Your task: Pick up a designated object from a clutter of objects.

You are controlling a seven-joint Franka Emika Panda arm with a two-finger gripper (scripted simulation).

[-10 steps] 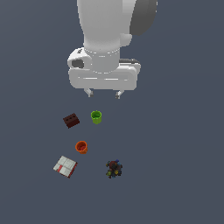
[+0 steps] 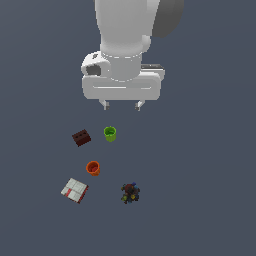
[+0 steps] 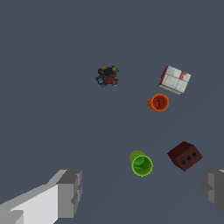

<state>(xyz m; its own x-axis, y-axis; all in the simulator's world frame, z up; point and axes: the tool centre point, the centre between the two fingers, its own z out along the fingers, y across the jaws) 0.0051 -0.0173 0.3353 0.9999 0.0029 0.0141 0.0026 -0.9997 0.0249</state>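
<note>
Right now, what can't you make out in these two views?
- Lumpy toy: too small and dark in both views to say what it is.
- Flat box: its print is too small to read.
- Gripper: wrist view cuts both fingers at the frame edge; exterior view shows only the tips under the arm's body.
</note>
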